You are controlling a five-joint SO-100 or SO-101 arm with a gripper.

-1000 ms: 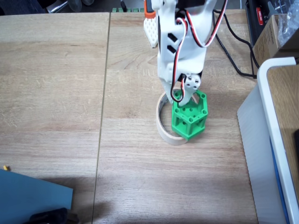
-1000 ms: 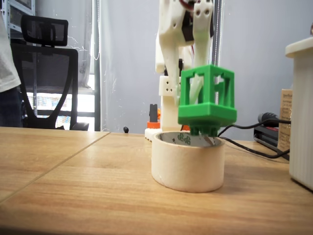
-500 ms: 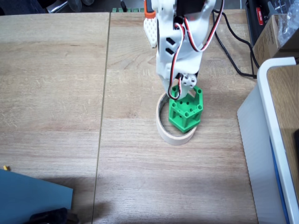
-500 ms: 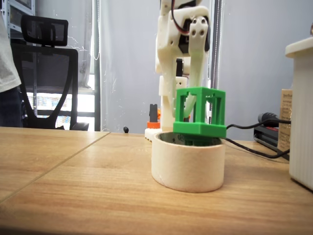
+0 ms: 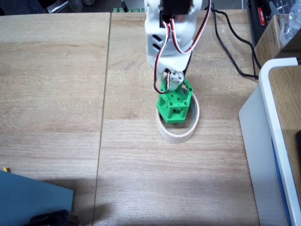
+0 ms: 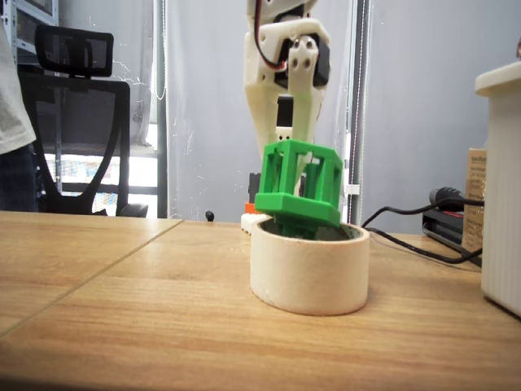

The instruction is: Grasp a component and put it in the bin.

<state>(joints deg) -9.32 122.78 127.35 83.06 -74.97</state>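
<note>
Where the wooden table (image 5: 56,94) fills both fixed views, its pale planks are seen split by a long seam, and a large white-edged box (image 5: 275,141) is set along the right side of the view from above, its white wall (image 6: 501,187) rising at the right edge of the low side view. The white SO-100-type arm (image 5: 169,33) is seen reaching down from the far edge of the table, with red, black and white wires looped along it. A black office chair (image 6: 77,122) is seen in the background on the left of the side view, and black cables (image 5: 230,47) are laid across the table towards the far right. The masking tape ring (image 5: 178,127) (image 6: 309,269) is stood flat on the table, just in front of the arm's base. The green hexagonal component (image 5: 174,102) (image 6: 297,191) is held tilted, its lower edge dipped inside the ring's opening as the side view shows it, while most of its frame is raised above the rim. The gripper (image 5: 172,84) (image 6: 299,175) is clamped on the component, its fingers passed down through the open frame.
</note>
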